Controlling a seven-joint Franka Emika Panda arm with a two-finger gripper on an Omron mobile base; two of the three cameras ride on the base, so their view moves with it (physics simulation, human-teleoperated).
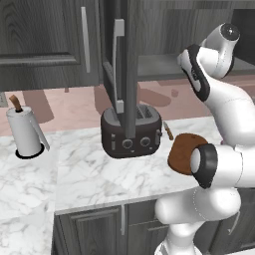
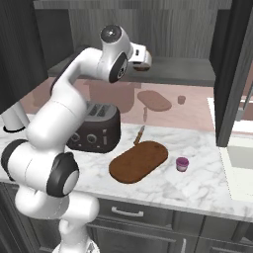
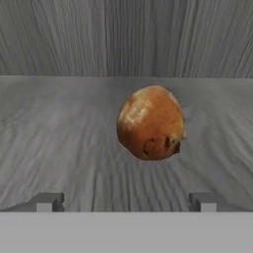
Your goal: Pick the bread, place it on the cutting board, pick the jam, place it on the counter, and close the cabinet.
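Note:
The bread (image 3: 150,123), a round golden-brown roll, lies on the grey shelf inside the open cabinet (image 2: 232,74). My gripper (image 3: 126,201) faces it from a short way off, open, with the fingers wide apart and nothing between them. In the right base view the gripper (image 2: 144,60) reaches onto that shelf. The reddish-brown cutting board (image 2: 138,161) lies bare on the marble counter (image 2: 197,183), and the arm partly hides it in the left base view (image 1: 182,149). The small purple jam (image 2: 182,163) stands on the counter just right of the board.
A dark toaster (image 2: 94,128) sits left of the board. The open cabinet door (image 1: 130,64) hangs edge-on over the toaster (image 1: 132,132). A paper towel holder (image 1: 26,132) stands at the far left. A sink (image 2: 242,158) lies at the right.

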